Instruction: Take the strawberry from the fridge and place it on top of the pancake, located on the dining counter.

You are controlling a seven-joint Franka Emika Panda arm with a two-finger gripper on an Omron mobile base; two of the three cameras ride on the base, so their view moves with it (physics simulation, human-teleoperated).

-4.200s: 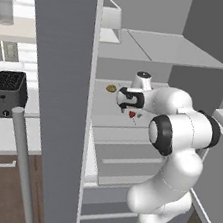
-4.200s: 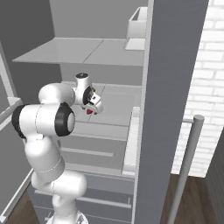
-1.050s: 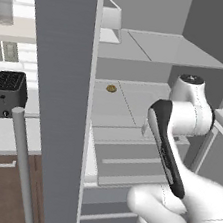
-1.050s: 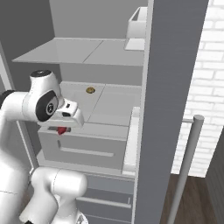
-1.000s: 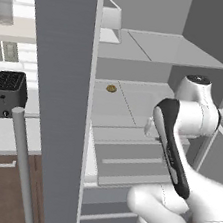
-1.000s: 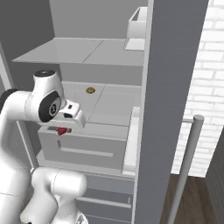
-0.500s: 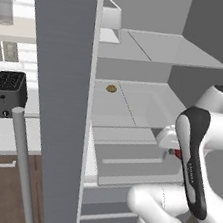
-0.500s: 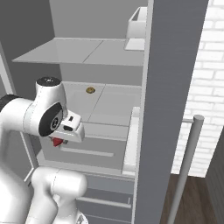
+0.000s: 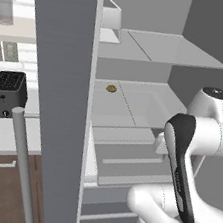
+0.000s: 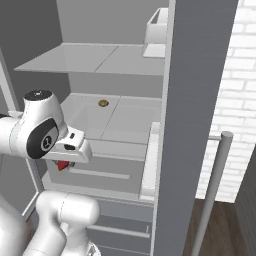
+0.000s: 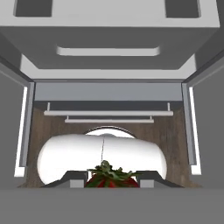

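The two dark fingers (image 11: 75,180) are closed only about halfway on the tiny red strawberry with its green leafy cap (image 11: 108,176), gripping from both sides so it cannot drop. The gripper (image 10: 64,164) points down, clear of the tall grey fridge's pale shelves (image 10: 127,122) (a small yellowish-brown round item (image 9: 111,89) sits there), presumably bound for the pancake.

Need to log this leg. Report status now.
Claw holding strawberry, out in front of the fridge. Small round brown item on the middle shelf. Fridge doors open, none across the claw.
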